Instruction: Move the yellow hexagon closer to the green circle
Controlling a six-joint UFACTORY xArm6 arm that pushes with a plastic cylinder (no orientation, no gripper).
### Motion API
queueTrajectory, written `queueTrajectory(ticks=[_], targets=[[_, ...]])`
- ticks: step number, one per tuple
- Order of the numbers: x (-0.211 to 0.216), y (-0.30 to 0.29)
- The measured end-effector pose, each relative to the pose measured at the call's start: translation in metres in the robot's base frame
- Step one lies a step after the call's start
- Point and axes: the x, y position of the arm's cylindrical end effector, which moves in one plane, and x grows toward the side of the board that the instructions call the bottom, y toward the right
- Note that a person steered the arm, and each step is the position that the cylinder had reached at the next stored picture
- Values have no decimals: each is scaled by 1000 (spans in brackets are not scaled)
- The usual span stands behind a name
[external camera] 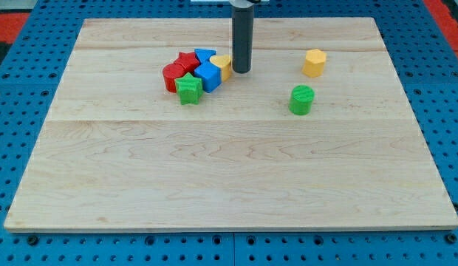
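Wood board [229, 177] on blue pegboard [15, 133] carries yellow hexagon [314, 63], green circle [302, 100]; my tip [241, 71] holds nothing.

Desk [229, 170]: pale wood, faint grain, light tan plank seams running across. Surround: blue pegboard [15, 133] dotted with dark holes; red patches at view's top corners. Rod: dark grey, near black; my tip [241, 72] same dark tone. Yellow hexagon [314, 63]: warm yellow-orange. Green circle [302, 100]: bright green. Green star [188, 89]: bright green. Blue cube [208, 76]: vivid blue; second blue block [204, 55] same hue. Red star [188, 60] and red cylinder [173, 77]: saturated red. Yellow block [223, 65]: pale yellow.
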Motion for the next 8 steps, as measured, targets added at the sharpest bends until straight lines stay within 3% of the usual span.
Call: queueTrajectory(ticks=[3, 8], targets=[[-28, 67], [-26, 133]])
